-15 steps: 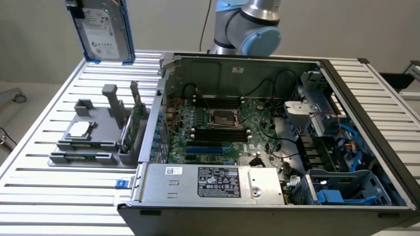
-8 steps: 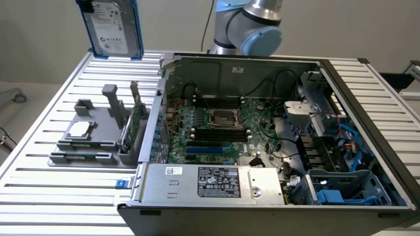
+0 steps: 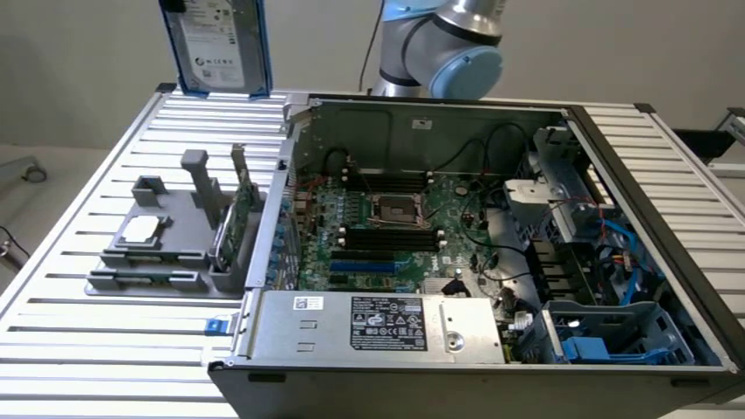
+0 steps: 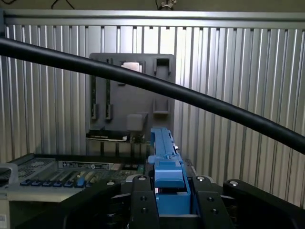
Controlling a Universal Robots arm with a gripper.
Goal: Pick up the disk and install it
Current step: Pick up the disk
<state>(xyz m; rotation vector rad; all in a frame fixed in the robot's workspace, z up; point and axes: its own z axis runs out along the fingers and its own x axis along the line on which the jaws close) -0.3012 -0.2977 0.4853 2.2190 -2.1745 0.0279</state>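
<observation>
- Slatted metal bench point(image 3: 70, 349), carrying all else.
- Open computer case point(image 3: 407, 118) on the bench, lid off, motherboard point(image 3: 385, 227) exposed; silver power supply point(image 3: 372, 325) along the near wall, blue drive cage point(image 3: 617, 332) in the corner toward the exterior view's right.
- Arm point(image 3: 448, 44) rising behind the case.
- Grey holder point(image 3: 140, 284) just beside the case, toward the exterior view's left.
- Disk point(image 3: 215, 44) held upright in the air, well above the bench, over the far corner beyond the holder; white label facing the exterior camera, blue carrier around it.
- Fingers point(image 4: 143, 202) closed on the disk's point(image 4: 164, 157) blue carrier edge, one on each side.
- Black cable point(image 4: 190, 98) slanting across the wrist view.
- Green card point(image 3: 247, 218) upright in the holder, at the side nearest the case.
- Small silver chip point(image 3: 140, 229) flat on the holder.
</observation>
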